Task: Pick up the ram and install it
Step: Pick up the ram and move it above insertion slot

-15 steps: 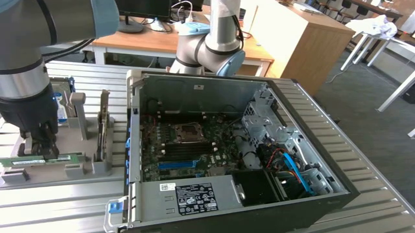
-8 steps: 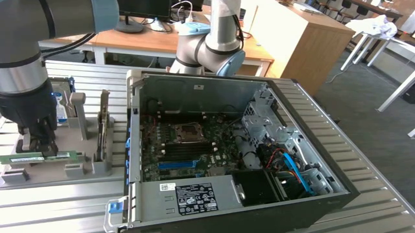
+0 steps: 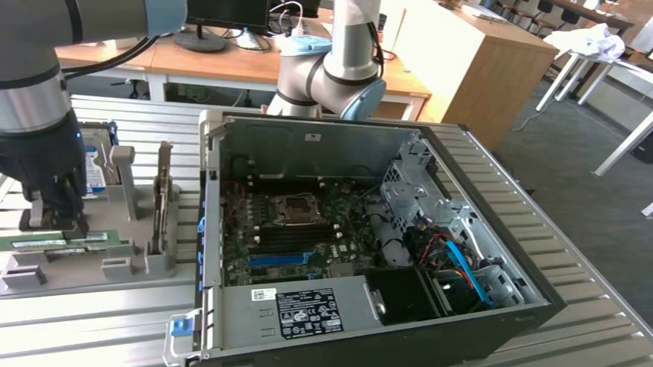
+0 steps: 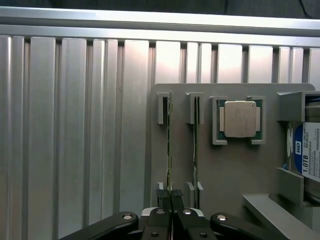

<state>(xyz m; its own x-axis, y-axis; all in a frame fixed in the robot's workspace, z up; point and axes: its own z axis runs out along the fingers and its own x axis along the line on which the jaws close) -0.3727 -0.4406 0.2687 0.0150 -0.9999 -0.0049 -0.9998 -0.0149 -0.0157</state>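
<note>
Claw [image 4: 170, 201] downward, tight on ram [image 4: 169, 142]

My desk [image 3: 102, 329]: ribbed grey metal. Behind it I note a wooden table [image 3: 235, 65] carrying a monitor [image 3: 226, 11], with a wooden cabinet [image 3: 479, 61] beside it. Floor [image 3: 582, 199]: dark grey carpet. White-legged tables [image 3: 567, 73] stand at the exterior view's right.

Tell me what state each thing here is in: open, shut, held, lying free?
gripper: shut on the ram.
ram: on edge above the slots of the tray, gripped.
second stick: on edge in neighbouring slots, untouched.
processor chip: flat on the tray.
computer case: side open, motherboard exposed.
</note>
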